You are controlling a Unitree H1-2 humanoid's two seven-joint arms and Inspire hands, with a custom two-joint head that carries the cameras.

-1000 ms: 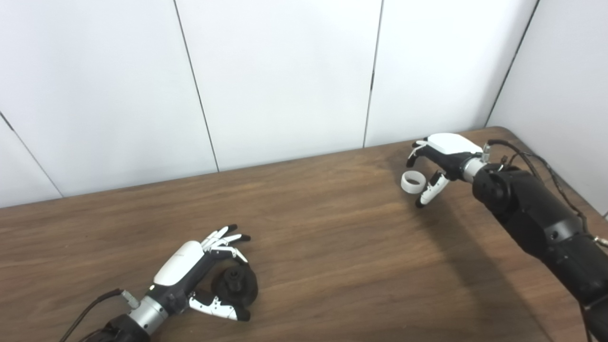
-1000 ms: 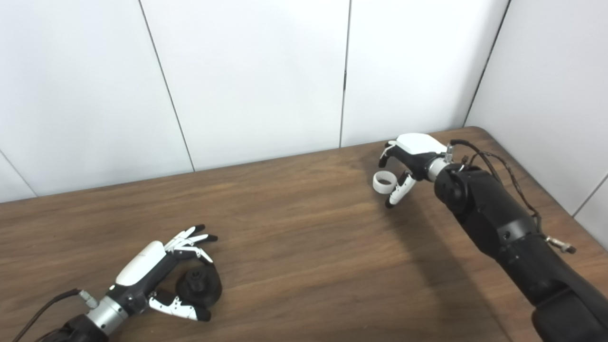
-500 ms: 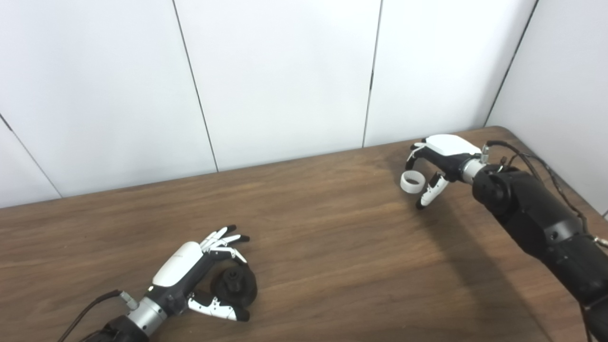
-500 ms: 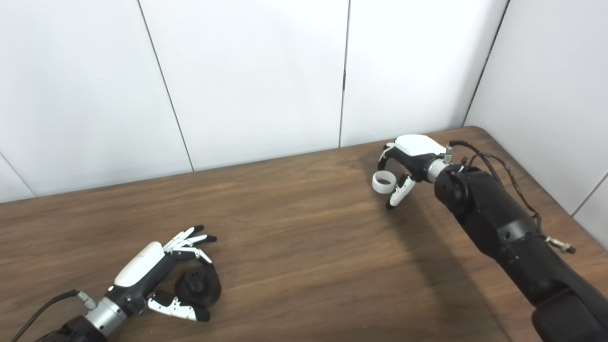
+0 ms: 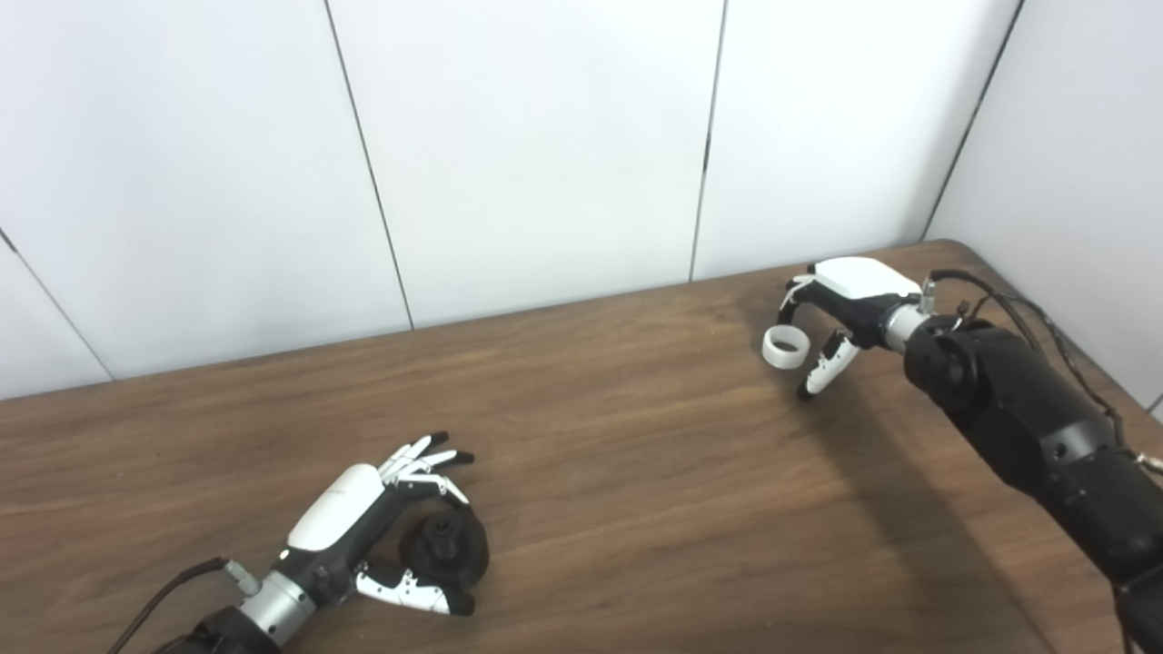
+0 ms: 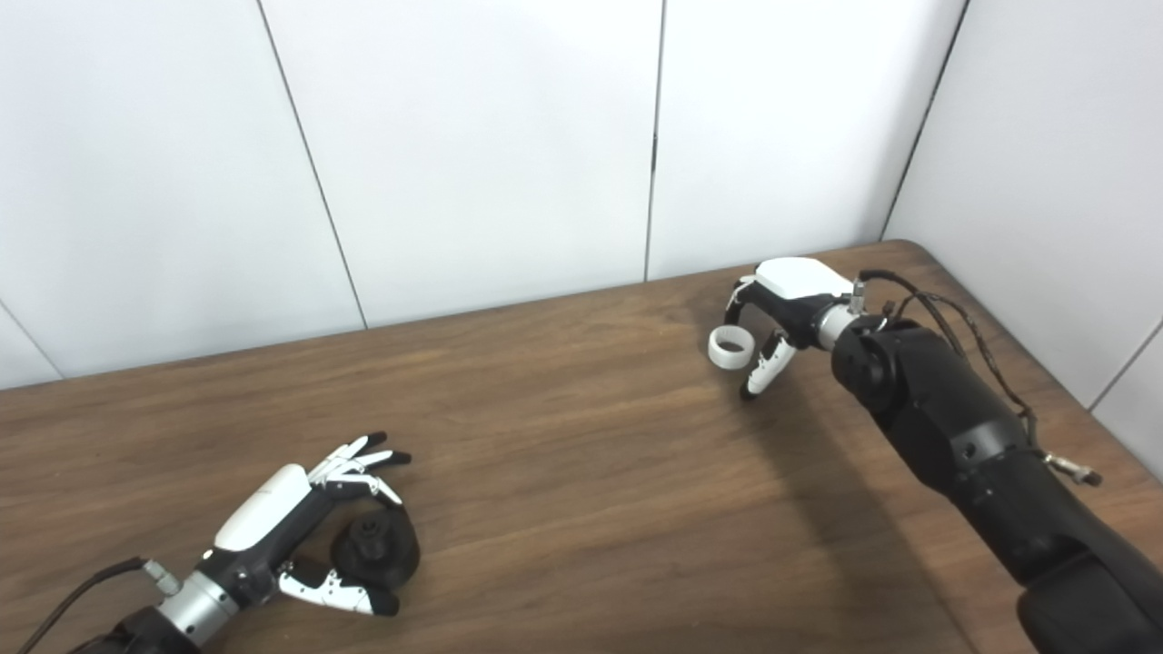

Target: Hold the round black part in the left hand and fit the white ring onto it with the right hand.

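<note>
Left eye view: both hands reaching for their parts on the desk [image 5: 636, 472].
Left hand [image 5: 350, 527] cups the round black part [image 5: 443, 549], fingers apart; right hand [image 5: 840, 304] arches over the white ring [image 5: 785, 347], unclamped — a loose pinch could flick it away.

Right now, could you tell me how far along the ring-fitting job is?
Nothing is fitted yet. The left robot hand cups the round black part on the table, fingers apart, not visibly closed on it. The right robot hand is around the white ring far across the table; whether it grips the ring is unclear. Still left: lifting both, bringing them together, and seating the ring.
</note>
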